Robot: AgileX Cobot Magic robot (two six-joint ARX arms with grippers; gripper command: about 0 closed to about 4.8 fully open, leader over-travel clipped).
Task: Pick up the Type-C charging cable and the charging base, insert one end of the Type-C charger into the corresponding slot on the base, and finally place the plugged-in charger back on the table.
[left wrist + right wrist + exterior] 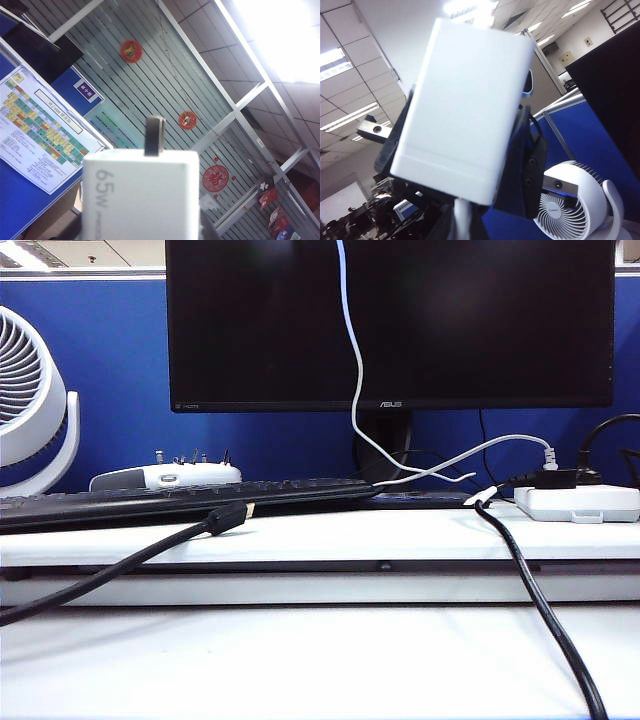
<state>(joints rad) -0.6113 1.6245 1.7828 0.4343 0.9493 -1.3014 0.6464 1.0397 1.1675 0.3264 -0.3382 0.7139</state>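
The charging base (142, 195) is a white block marked 65W, held up toward the ceiling with a metal prong (154, 135) standing off its far face. My left gripper (141, 231) is shut on the block's two sides. From the right wrist view the charging base (465, 105) shows its plain broad side, with the left gripper's black body behind it. The Type-C charging cable (462, 215) meets the block's near end face, and my right gripper (462, 226) is shut on it just behind the plug. The cable (355, 370) hangs down in front of the monitor. Neither gripper shows in the exterior view.
On the raised ledge stand a black monitor (390, 320), a dark keyboard (180, 500) and a white power strip (578, 502) with plugs in it. Thick black cables (545, 610) cross the table (300, 660). A white fan (30, 400) stands at the far left.
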